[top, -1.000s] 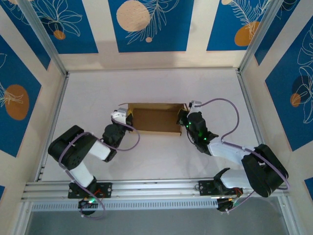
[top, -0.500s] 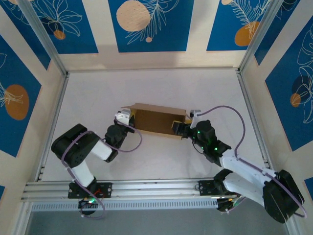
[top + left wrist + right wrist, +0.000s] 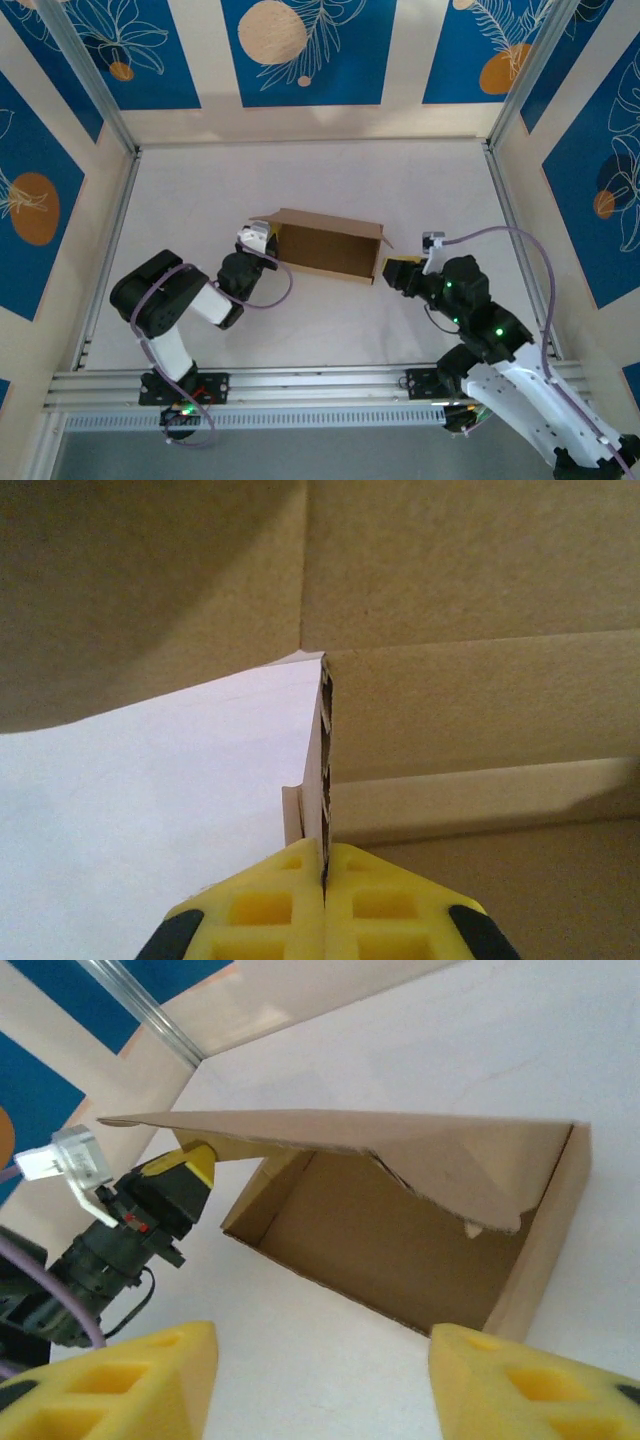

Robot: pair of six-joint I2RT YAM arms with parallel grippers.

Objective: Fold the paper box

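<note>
1. One paper box [image 3: 325, 245].
2. Two grippers of mine: left gripper [image 3: 262, 241], right gripper [image 3: 396, 272].
3. Four yellow fingers [image 3: 130, 1380], two per gripper.
4. Two arms: left arm [image 3: 165, 300], right arm [image 3: 500, 340].
5. Two purple cables [image 3: 480, 232], one per arm.
6. One table [image 3: 330, 180].

Paper box [image 3: 450, 710] partly off-frame

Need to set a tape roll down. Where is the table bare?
Bare: the white table between the brown cardboard paper box and the back wall, and beside the left rail. Crowded: both box ends, at the left gripper and right gripper.
</note>
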